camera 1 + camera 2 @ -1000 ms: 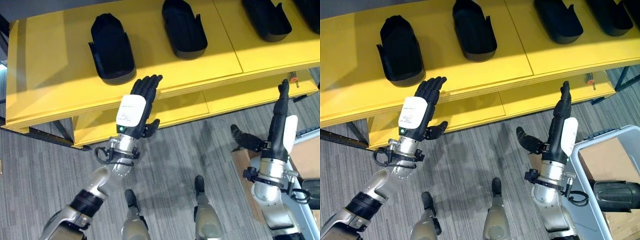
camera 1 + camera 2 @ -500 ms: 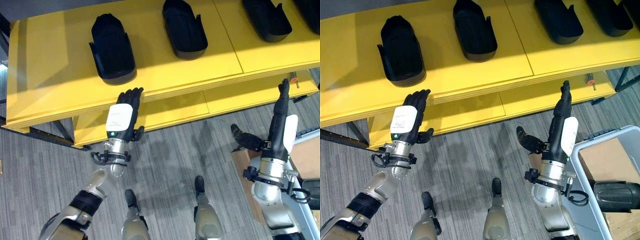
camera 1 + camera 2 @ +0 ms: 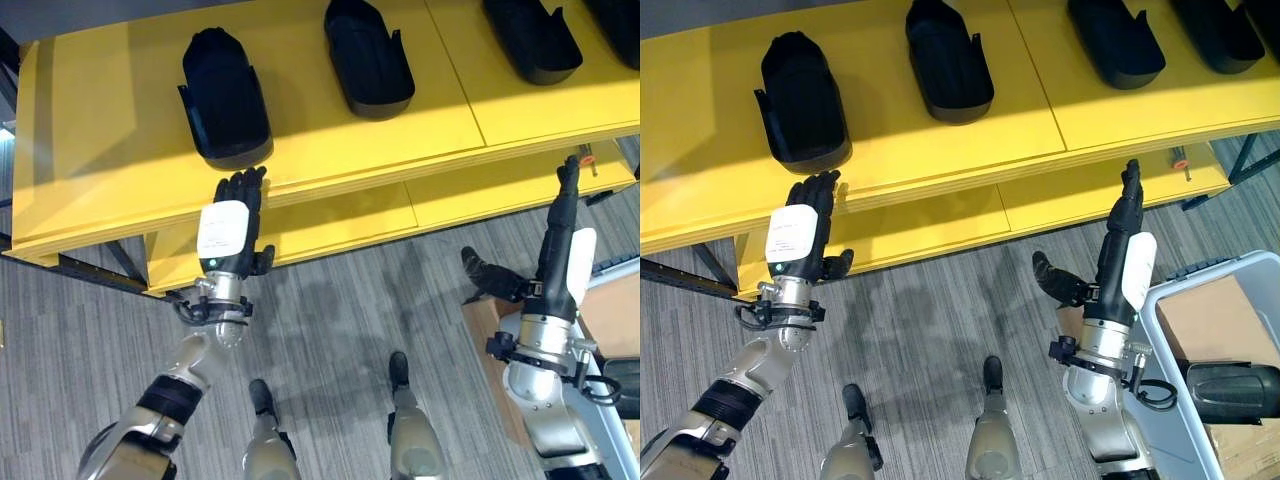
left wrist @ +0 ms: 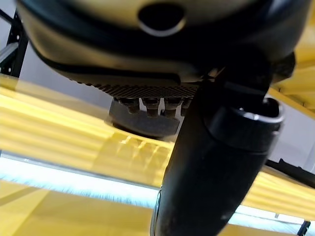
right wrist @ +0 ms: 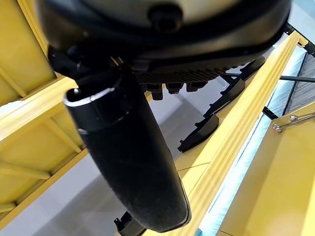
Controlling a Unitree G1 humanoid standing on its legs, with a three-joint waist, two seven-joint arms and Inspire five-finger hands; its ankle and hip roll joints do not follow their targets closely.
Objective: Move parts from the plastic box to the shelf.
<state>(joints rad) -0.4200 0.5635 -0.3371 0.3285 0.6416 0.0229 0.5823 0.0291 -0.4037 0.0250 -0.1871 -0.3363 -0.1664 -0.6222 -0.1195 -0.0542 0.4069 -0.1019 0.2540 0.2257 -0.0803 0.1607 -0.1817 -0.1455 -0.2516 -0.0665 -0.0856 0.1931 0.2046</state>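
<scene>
Several black moulded parts lie on the yellow shelf's top board (image 3: 120, 150); the nearest (image 3: 225, 95) is just beyond my left hand (image 3: 226, 228). That hand is open, fingers straight, empty, in front of the shelf's front edge. In the left wrist view its thumb (image 4: 216, 162) stands before the same part (image 4: 145, 123). My right hand (image 3: 1126, 250) is upright and open at the right, empty, thumb spread, in front of the shelf, higher than the top board. The grey plastic box (image 3: 1162, 335) at lower right holds another black part (image 3: 1235, 390).
A second part (image 3: 368, 55) and a third (image 3: 530, 35) sit further right on the top board. A small screwdriver (image 3: 1180, 157) lies on the lower yellow board. A cardboard piece (image 3: 1210, 315) rests in the box. Grey carpet floor lies under the shelf.
My left hand has moved down and to the left, along the shelf edge, still open. The right hand has not moved.
</scene>
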